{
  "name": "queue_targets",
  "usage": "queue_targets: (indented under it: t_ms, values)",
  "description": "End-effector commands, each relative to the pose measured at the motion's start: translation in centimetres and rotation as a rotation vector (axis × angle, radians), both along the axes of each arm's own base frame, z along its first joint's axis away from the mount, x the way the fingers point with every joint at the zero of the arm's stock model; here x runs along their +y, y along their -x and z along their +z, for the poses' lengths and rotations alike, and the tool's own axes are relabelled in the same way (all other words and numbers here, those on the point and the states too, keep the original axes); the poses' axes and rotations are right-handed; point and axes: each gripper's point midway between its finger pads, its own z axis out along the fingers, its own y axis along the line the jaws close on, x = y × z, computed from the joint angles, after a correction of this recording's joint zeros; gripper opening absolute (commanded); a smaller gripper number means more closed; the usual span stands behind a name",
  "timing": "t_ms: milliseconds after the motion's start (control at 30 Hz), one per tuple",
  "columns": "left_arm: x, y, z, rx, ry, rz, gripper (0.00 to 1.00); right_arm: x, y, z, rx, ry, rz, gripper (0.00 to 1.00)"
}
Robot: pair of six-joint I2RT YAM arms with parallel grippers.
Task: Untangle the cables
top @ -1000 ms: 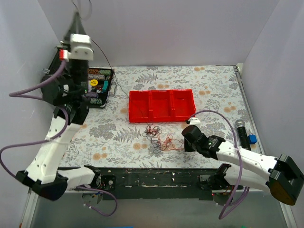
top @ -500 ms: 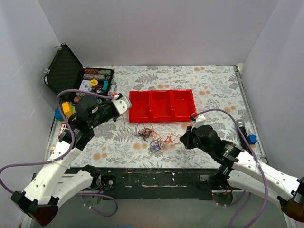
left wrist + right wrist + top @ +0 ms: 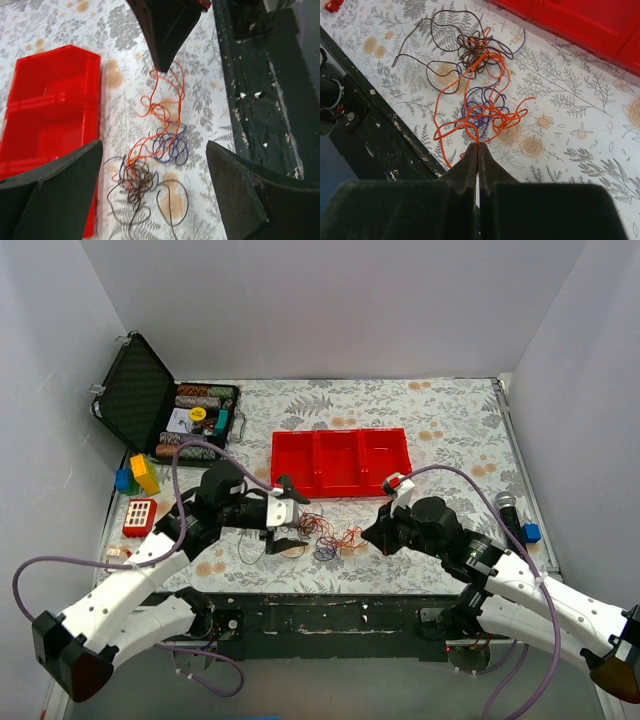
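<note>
The cables [image 3: 325, 533] lie in a loose clump on the floral table just in front of the red tray. A brown knot [image 3: 134, 176], a purple coil [image 3: 170, 145] and a long orange cable [image 3: 161, 102] make it up. My left gripper [image 3: 289, 517] hovers open at the clump's left end, and the brown knot shows between its fingers [image 3: 55, 195] in the left wrist view. My right gripper [image 3: 478, 145] is shut on a loop of the orange cable [image 3: 487, 112] at the clump's right end, and the purple coil [image 3: 479, 104] lies just beyond it.
A red three-compartment tray [image 3: 340, 462] stands behind the clump. An open black case [image 3: 140, 400] with poker chips sits at the back left, with coloured blocks [image 3: 138, 474] and a red keypad toy [image 3: 140, 515] near it. A microphone [image 3: 508, 508] lies right. A black rail [image 3: 330, 615] runs along the front.
My left arm swung down from high above the black case to the clump's left end and its jaws opened. My right gripper shifted left, still shut on the orange cable.
</note>
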Motion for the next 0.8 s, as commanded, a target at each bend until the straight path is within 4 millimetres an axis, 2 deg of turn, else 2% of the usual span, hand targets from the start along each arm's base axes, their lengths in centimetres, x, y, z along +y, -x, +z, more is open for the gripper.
queue_targets:
  t_ms: [0, 67, 167, 300, 400, 467, 767]
  values:
    - [-3.6, 0.2, 2.4, 0.090, 0.094, -0.081, 0.83, 2.7, -0.2, 5.6, -0.118, -0.114, 0.118, 0.01]
    - [-4.8, 0.2, 2.8, 0.132, 0.109, -0.099, 0.80, 3.0, -0.4, 6.3, -0.132, -0.126, 0.124, 0.01]
    - [-6.1, 0.7, 2.4, 0.201, 0.106, -0.129, 0.67, 3.3, -0.7, 7.0, -0.152, -0.132, 0.128, 0.01]
    - [-7.1, 1.0, 2.4, 0.252, 0.120, -0.142, 0.48, 3.6, -0.9, 7.8, -0.171, -0.134, 0.138, 0.01]
    - [-7.7, 0.9, 2.4, 0.284, 0.122, -0.132, 0.41, 4.0, -0.9, 8.3, -0.185, -0.144, 0.150, 0.01]
    - [-7.9, 0.8, 2.2, 0.288, 0.116, -0.128, 0.38, 4.2, -1.1, 8.6, -0.189, -0.147, 0.152, 0.01]
    - [-8.5, -0.3, 0.4, 0.316, 0.078, -0.070, 0.40, 4.8, -1.1, 10.2, -0.224, -0.176, 0.179, 0.01]
